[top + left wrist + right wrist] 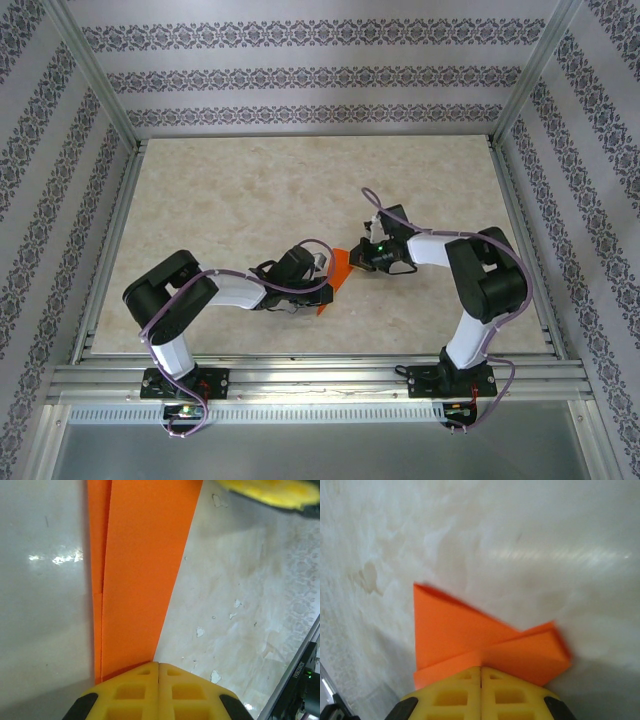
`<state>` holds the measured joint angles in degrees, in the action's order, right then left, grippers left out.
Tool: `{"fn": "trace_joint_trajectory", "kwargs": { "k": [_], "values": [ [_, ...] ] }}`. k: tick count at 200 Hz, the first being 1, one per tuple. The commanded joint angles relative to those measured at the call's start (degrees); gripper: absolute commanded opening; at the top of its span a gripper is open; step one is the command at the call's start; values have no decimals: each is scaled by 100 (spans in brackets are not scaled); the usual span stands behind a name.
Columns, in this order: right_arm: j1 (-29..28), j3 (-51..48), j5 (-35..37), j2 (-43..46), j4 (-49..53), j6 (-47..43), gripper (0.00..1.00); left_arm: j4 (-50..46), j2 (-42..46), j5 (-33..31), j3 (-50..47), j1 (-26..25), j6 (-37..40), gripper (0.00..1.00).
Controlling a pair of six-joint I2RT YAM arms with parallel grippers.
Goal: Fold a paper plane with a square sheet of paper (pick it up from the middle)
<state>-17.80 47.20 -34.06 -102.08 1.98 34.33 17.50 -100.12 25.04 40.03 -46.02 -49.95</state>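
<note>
Right of centre on the table [250, 200], the part-folded orange paper [338, 270] is pinched from 9 o'clock by the left gripper [324, 272] and from 3 o'clock by the right gripper [353, 263], both clamped tight on it. Probably the best approach is to hold both pinches firm and move together, so the 2 layers do not slip apart.

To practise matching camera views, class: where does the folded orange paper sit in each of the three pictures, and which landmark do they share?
Top external: folded orange paper at centre, between the two arms' tips.
Left wrist: a long strip from the top edge down into the shut left gripper.
Right wrist: lower centre, pinched in the shut right gripper.
Shared landmark: the beige marbled tabletop.
</note>
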Motion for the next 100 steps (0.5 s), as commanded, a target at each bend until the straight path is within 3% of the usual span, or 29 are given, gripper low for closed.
{"fn": "trace_joint_trajectory", "kwargs": {
  "k": [1, 53, 100],
  "values": [
    [418, 244, 409, -206, -3, -211, 7, -637, -104, 129, -304, -20, -15, 0],
    [672, 446, 269, 96, 229, -278, 8, -375, -197, 138, -197, -95, -216, 0],
    [596, -82, 269, 1191, 340, -83, 15, 15, -40, -546, -142, -277, -974, 0]
  ]
}}
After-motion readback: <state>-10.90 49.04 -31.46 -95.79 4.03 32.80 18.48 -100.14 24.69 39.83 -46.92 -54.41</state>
